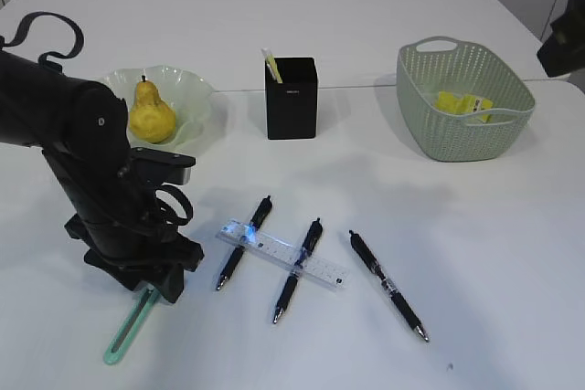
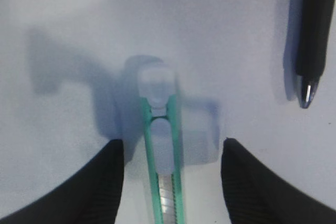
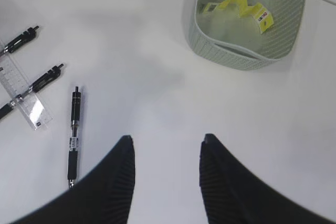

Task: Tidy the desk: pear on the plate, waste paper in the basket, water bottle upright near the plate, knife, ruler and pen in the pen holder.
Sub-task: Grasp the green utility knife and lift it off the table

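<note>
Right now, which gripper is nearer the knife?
Left. The left gripper hangs open right over the knife, one finger on each side. The right gripper is open over bare table near the basket.

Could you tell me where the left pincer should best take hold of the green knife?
From straight above, across the narrow green handle of the knife, just behind its pale slider. It lies flat on the table, and the open left pincer already straddles it.

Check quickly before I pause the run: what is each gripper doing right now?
Left gripper: open, jaws either side of the green knife on the table, not closed on it.
Right gripper: open, empty, above bare table.
</note>
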Robot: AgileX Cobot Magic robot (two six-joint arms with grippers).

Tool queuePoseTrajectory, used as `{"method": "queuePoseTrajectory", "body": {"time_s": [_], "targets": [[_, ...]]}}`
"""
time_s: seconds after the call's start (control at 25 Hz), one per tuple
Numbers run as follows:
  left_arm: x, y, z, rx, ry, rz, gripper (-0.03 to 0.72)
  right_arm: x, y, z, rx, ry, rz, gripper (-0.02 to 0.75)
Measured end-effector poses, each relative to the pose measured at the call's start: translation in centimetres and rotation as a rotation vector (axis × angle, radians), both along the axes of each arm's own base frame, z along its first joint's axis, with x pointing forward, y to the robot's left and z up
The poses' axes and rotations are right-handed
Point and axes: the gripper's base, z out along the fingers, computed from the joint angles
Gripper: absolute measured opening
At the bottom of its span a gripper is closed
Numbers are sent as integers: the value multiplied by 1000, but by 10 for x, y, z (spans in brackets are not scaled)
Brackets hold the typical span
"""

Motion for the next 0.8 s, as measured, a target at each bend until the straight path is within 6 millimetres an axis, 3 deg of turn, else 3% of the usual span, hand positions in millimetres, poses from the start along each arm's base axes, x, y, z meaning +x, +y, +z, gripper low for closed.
{"method": "queuePoseTrajectory", "body": {"time_s": [0.48,0.64,0.8], "targets": [[1,-1,-5,5,9,0,394,-4,-2,0,-7,-14,-1,335],[2,0,-7,13,9,-7,312,-3,-2,0,-14,-18,-1,335],[4,0,-8,31,2,-28,167,-3,-3,0,-22,-19,-2,335]]}}
